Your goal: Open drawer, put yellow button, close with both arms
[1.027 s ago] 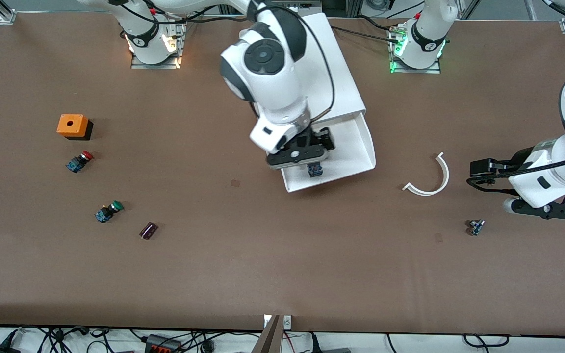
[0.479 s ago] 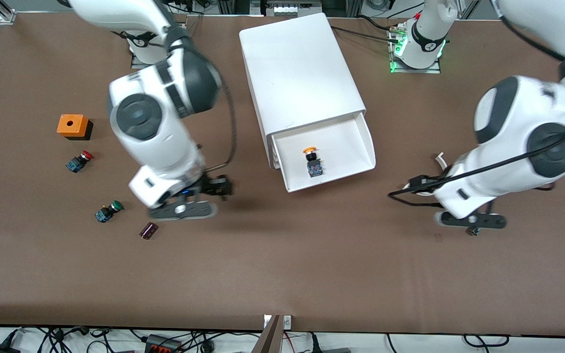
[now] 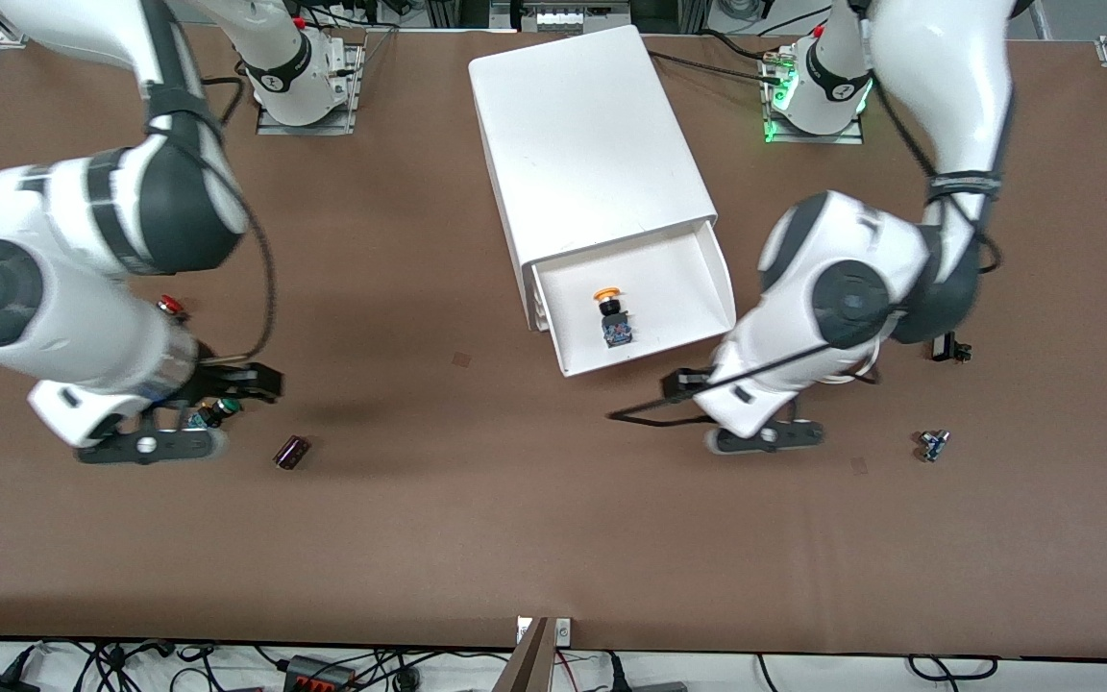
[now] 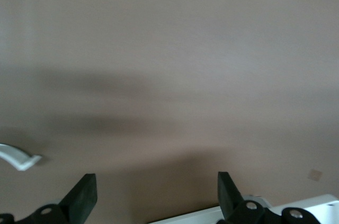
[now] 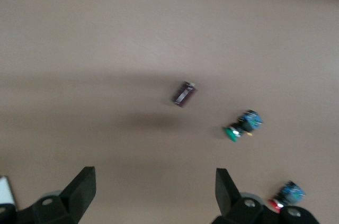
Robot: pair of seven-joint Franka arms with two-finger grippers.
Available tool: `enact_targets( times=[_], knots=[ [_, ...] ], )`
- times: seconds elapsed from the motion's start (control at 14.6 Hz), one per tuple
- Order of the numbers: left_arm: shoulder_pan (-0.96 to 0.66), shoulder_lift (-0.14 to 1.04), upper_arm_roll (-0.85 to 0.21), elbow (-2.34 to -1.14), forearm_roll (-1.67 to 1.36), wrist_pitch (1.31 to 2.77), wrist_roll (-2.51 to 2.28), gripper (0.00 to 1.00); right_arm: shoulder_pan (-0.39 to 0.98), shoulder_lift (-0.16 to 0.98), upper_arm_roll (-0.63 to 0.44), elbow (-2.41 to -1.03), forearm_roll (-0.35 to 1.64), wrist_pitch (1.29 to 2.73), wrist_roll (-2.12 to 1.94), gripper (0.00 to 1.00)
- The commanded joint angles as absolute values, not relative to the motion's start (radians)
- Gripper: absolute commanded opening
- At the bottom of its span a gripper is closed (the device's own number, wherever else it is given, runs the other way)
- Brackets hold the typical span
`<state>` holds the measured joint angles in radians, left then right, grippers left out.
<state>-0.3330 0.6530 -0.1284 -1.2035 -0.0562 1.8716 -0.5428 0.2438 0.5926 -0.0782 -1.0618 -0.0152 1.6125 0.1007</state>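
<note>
i see a plain brown table (image 3: 515, 529) under everything. the cabinet (image 3: 592, 144) is white, and so is its drawer (image 3: 698, 288). the yellow button (image 3: 608, 294) has an orange-yellow cap over a black and blue body. the green button (image 5: 241, 127) shows a green cap on a blue body, the red button (image 5: 286, 196) a red cap on blue. a dark maroon block (image 3: 291, 452) lies on the brown. both arms are white with dark grey joints, and their fingers (image 4: 85, 197) are black.

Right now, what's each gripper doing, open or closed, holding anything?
Left gripper: open, empty, over bare table near the open drawer.
Right gripper: open, empty, over the table by the green button.
</note>
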Motion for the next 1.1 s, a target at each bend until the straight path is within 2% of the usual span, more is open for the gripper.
enact_targets(
  times=[0.0, 0.34, 0.62, 0.82, 1.03],
  knots=[
    [-0.347, 0.663, -0.12, -1.215, -0.052, 1.89, -0.569, 1.0, 0.183, 0.502, -0.058, -1.172, -0.026, 1.609, 0.017, 1.0],
    [-0.388, 0.667, -0.12, -1.284, -0.052, 1.914, -0.644, 1.0, 0.097, 0.463, -0.061, -1.172, -0.028, 1.603, 0.008, 1.0],
    [-0.407, 0.631, -0.135, -1.348, -0.064, 1.898, -0.666, 1.0, 0.025, 0.393, -0.058, -1.177, -0.028, 1.536, 0.006, 1.0],
    [-0.396, 0.607, -0.198, -1.367, -0.067, 1.821, -0.687, 1.0, -0.034, 0.345, -0.029, -1.192, -0.023, 1.519, 0.003, 1.0],
    [-0.393, 0.601, -0.233, -1.367, -0.067, 1.721, -0.693, 1.0, -0.034, 0.282, -0.028, -1.278, -0.028, 1.519, -0.005, 1.0]
  ],
)
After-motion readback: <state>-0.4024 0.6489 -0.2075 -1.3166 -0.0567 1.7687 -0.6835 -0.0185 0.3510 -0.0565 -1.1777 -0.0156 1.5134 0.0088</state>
